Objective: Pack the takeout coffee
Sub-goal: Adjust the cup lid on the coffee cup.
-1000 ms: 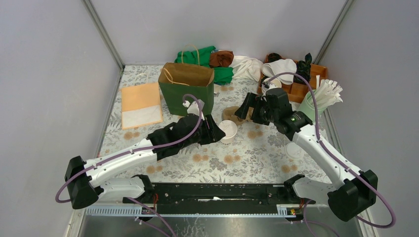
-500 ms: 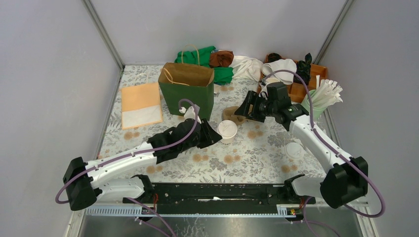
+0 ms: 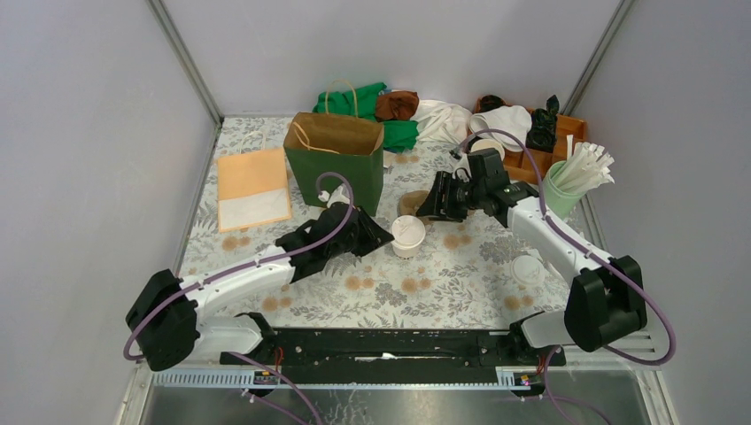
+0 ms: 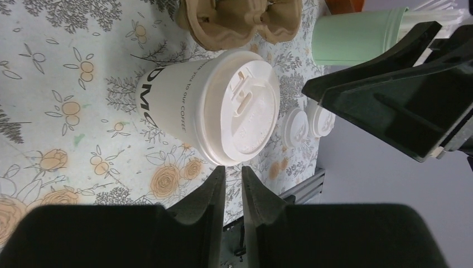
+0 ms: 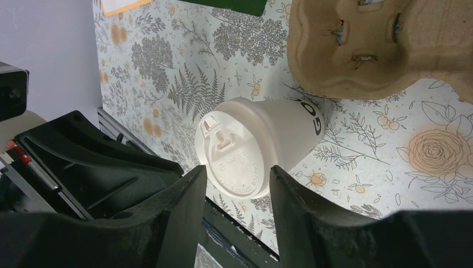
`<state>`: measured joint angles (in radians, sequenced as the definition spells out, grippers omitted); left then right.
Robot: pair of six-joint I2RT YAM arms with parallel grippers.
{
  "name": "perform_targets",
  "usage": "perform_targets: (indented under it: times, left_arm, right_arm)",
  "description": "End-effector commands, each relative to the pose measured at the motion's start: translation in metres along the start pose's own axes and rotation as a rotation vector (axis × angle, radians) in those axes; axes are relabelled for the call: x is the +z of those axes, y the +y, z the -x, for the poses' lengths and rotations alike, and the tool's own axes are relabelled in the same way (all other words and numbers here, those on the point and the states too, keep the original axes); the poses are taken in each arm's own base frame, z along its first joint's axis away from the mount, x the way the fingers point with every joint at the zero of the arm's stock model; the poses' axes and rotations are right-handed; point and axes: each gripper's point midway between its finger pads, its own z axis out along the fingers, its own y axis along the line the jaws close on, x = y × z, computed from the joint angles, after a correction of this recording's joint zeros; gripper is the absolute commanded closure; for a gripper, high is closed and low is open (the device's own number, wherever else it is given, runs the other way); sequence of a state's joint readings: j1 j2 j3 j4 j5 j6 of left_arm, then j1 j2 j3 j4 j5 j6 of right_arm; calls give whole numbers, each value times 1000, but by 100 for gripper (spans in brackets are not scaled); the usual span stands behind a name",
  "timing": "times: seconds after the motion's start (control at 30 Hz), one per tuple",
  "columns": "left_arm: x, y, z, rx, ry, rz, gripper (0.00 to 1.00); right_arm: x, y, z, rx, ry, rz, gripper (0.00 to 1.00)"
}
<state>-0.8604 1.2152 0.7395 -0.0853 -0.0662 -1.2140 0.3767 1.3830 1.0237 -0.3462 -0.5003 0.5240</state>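
Note:
The takeout coffee (image 3: pixel 407 233) is a white paper cup with a white lid, standing mid-table. It also shows in the left wrist view (image 4: pixel 223 106) and the right wrist view (image 5: pixel 251 148). My left gripper (image 3: pixel 379 237) is just left of the cup, its jaws nearly together and empty (image 4: pixel 232 170), its tips close to the lid's rim. My right gripper (image 3: pixel 431 208) hovers behind and right of the cup. It is open (image 5: pixel 238 168), and the lid shows between its fingers. The brown pulp cup carrier (image 3: pixel 413 203) lies just behind the cup.
A green paper bag (image 3: pixel 336 164) stands open at the back left of the cup. A flat orange bag (image 3: pixel 253 186) lies to the left. A mint cup of straws (image 3: pixel 558 188), a wooden tray (image 3: pixel 540 155) and loose lids (image 3: pixel 529 268) are on the right. Cloths (image 3: pixel 398 111) lie at the back.
My left gripper has drawn back a little to the left, away from the cup. My right gripper has moved down and left, closer to the cup. The cup has stayed in place.

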Motion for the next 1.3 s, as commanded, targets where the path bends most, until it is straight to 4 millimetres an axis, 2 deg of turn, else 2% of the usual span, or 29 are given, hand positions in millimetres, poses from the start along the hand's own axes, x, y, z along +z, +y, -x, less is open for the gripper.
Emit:
perform_targets:
  times: [0.0,0.47,0.73,0.87,1.27]
  left_arm:
    - [1,-29,8,-45,0,-115,79]
    - [10,-27,2,-105,48,-103,77]
    - [7,-16,1,-127,45,-53,74]
    - [5,-9,0,-148,40,-35,69]
    - [17,-16,4,-153,49,-42,67]
  right_arm:
    - [1,12,8,-57,5,55,48]
    - [17,10,1,-55,67,75,52]
    - [21,11,1,-72,78,72,56]
    - [22,13,1,-82,85,72,57]
    - [25,10,-5,-100,103,53,57]
